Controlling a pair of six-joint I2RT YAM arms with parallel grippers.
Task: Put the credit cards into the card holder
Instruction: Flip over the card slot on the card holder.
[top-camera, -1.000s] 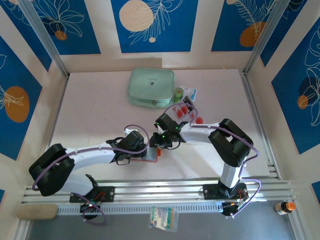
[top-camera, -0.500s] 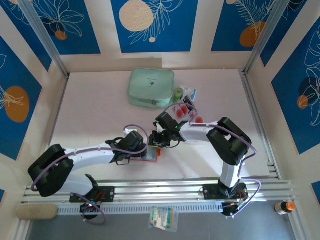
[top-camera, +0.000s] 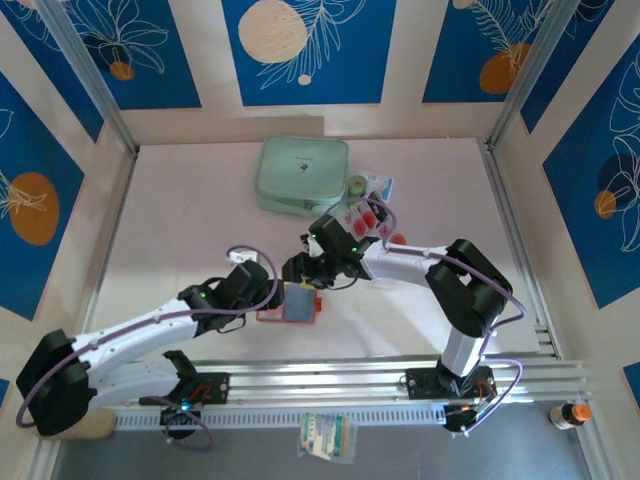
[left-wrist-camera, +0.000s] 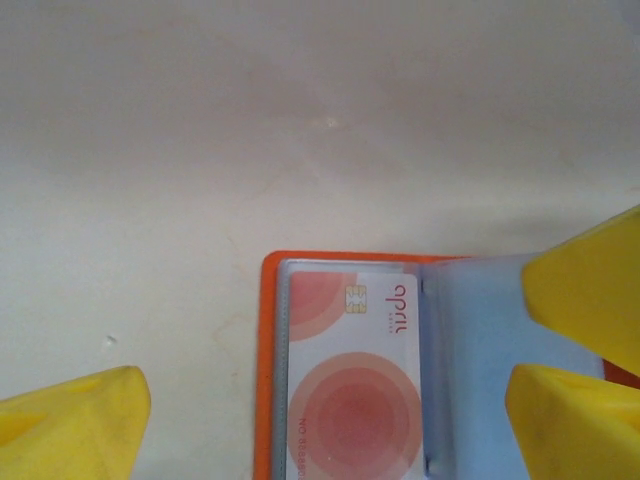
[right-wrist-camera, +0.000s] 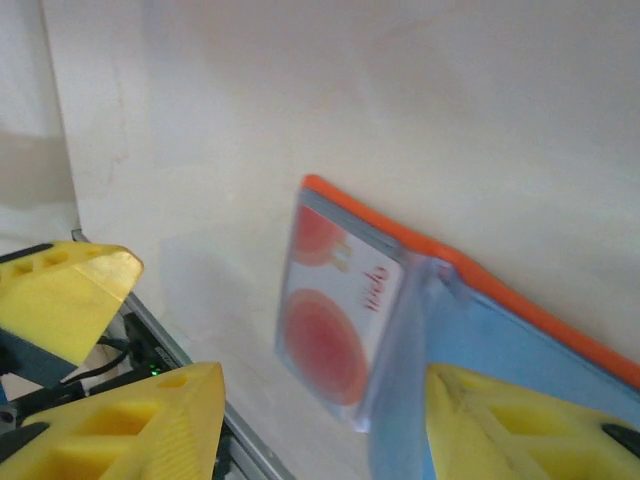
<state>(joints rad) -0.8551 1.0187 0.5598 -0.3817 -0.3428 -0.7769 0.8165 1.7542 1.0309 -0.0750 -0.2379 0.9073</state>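
Pale bench (top-camera: 180, 220) carries the orange card holder (top-camera: 292, 304), lying open between the arms with one credit card (left-wrist-camera: 352, 390) slotted inside; we see left gripper (top-camera: 266, 296) and right gripper (top-camera: 298, 270) both spread apart over it.

The table (top-camera: 180, 220) lies bare far-left of the card holder (top-camera: 297, 303); the left arm (top-camera: 150, 323) blocks near-left, the right arm (top-camera: 410, 263) the right, the mint case (top-camera: 303, 175) farther back.

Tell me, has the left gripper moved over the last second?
Yes: the left gripper pulled back leftward relative to the mint-green case.
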